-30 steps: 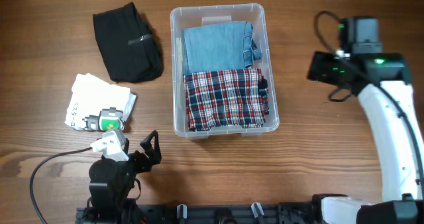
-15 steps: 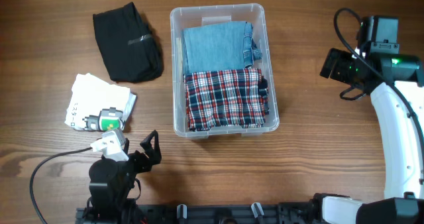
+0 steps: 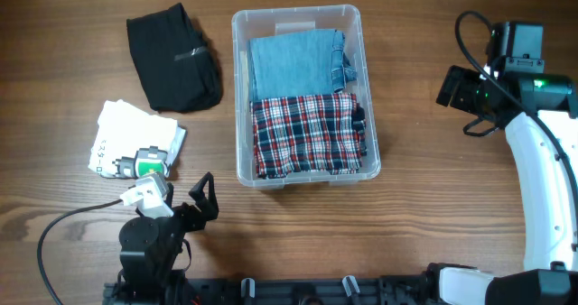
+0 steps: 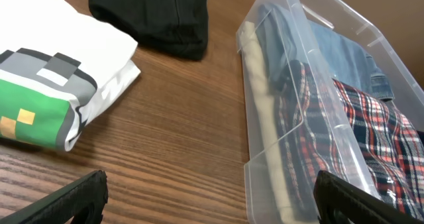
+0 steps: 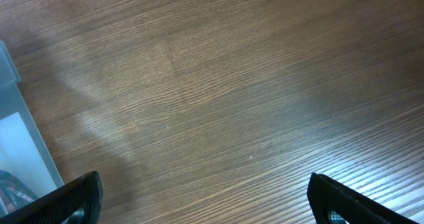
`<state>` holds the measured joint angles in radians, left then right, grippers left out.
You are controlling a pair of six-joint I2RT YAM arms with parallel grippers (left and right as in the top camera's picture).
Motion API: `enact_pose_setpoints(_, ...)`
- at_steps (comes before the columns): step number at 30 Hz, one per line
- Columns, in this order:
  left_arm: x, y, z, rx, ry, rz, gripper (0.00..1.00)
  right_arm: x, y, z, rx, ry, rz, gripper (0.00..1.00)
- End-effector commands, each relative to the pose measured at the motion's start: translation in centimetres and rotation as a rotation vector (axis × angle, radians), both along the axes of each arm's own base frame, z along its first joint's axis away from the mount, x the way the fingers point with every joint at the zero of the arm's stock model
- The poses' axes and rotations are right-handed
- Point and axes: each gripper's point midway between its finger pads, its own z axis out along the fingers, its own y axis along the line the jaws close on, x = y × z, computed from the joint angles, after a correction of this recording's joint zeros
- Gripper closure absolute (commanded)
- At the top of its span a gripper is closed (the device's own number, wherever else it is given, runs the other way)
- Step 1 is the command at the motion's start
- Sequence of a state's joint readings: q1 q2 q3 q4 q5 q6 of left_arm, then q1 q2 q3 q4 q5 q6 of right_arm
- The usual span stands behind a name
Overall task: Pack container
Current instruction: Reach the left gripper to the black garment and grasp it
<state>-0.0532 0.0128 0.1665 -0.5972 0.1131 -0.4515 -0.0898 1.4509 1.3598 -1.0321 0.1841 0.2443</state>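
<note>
Tabletop [image 3: 433, 215] of brown grained wood, seen from above. A clear rectangular plastic container [image 3: 298, 13] with rounded corners and a thick rim sits at the middle of it, between the two arms, open side up. Its long axis runs from the robot's edge toward the far edge. Inside, a folded pale blue denim garment [image 3: 296, 61] fills the far half and a folded red, white and navy plaid cloth [image 3: 307, 135] fills the near half, the two meeting at the middle. Left of the container lie a soft black folded garment [image 3: 173, 57] and, nearer the robot, a folded white cotton shirt [image 3: 126, 138] with a blocky green print. The left gripper [image 3: 203, 188] is near that shirt, jaws spread wide and empty. The right gripper [image 5: 202, 201] is well to the container's right above bare wood, jaws also wide apart, holding nothing.
</note>
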Motion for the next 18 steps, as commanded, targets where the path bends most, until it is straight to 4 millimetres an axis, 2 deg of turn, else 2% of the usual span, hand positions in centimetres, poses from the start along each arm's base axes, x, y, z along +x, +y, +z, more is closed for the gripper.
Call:
enact_pose_setpoints(1,-0.2,0.0,5.0,-0.005,-0.096,0.002,0.01,0.1,-0.1,1.0,-0.009,-0.028,0.006,0.0)
enact_pose_setpoints(5,-0.1,0.3,10.7,0.053,-0.047,-0.003,0.01,0.1,-0.1,1.0,-0.009,-0.028,0.006,0.0)
enact_pose_setpoints(9,1.5,1.5,14.6,0.224,0.136,-0.015,0.0,0.1,-0.1,1.0,-0.009,-0.028,0.006,0.0)
enact_pose_setpoints(12,3.8,3.7,17.7,0.354,0.353,0.036,0.0,0.1,-0.1,1.0,-0.009,-0.028,0.006,0.0)
enact_pose_setpoints(15,6.6,3.7,20.2,0.365,0.466,0.03,0.0,0.1,-0.1,1.0,-0.009,-0.028,0.006,0.0)
enact_pose_setpoints(18,9.3,3.5,20.6,0.363,0.508,0.024,0.0,0.1,-0.1,1.0,-0.009,-0.028,0.006,0.0)
